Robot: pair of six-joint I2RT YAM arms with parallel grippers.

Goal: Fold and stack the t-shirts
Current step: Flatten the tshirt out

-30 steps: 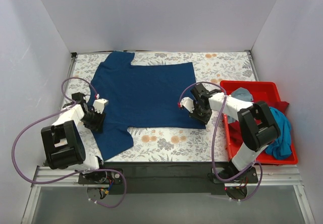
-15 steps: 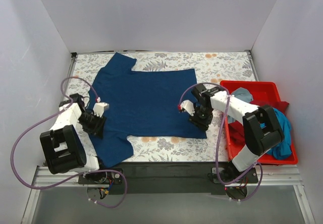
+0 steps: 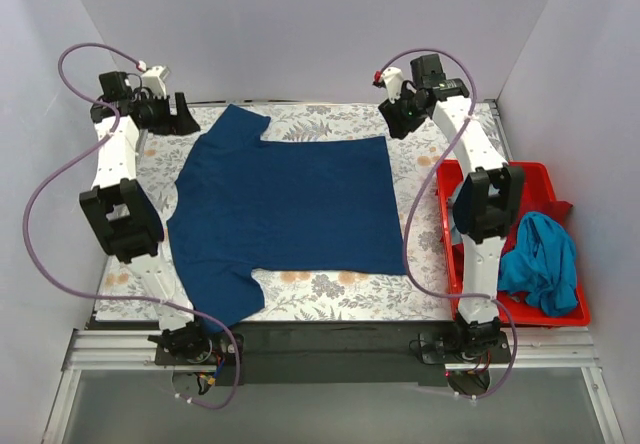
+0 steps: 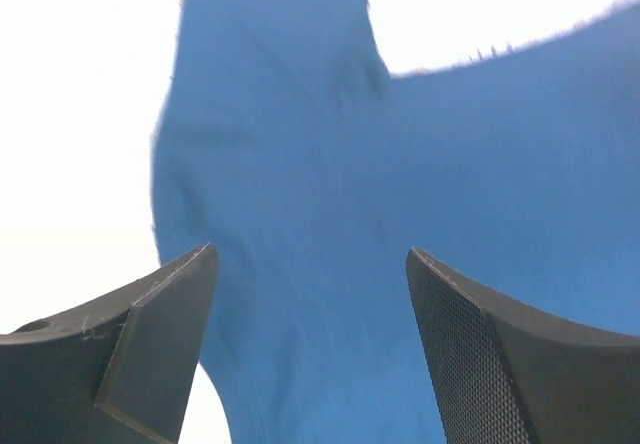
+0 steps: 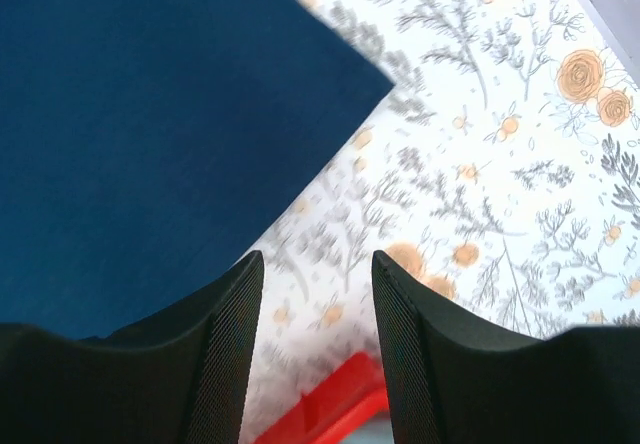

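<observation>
Currently finds one navy t-shirt (image 3: 285, 204) spread flat and unfolded across the middle of the flower-patterned surface (image 3: 330, 284), collar end toward the left, hem toward the right. Notes one sleeve (image 3: 238, 124) pointing to the far left corner and the other toward the near edge.

Places the left arm (image 3: 112, 164) at full reach in the far left corner, with the left jaws raised just left of the far sleeve. Reads the left jaws in the wrist view as wide apart, gripping nothing, with blue cloth (image 4: 400, 164) and bare cover below them.

Places the right arm (image 3: 470, 139) at full reach toward the far right, with the right jaws raised near the shirt's far right corner. Reads the right jaws as partly apart and holding nothing. Sees beneath them the shirt corner (image 5: 130, 114), bare flowered cover and a sliver of red plastic.

Finds a red bin (image 3: 525, 174) at the right side of the surface. Records a teal t-shirt (image 3: 540, 264) heaped inside it and a red t-shirt (image 3: 558, 210) draped at its right rim.
</observation>
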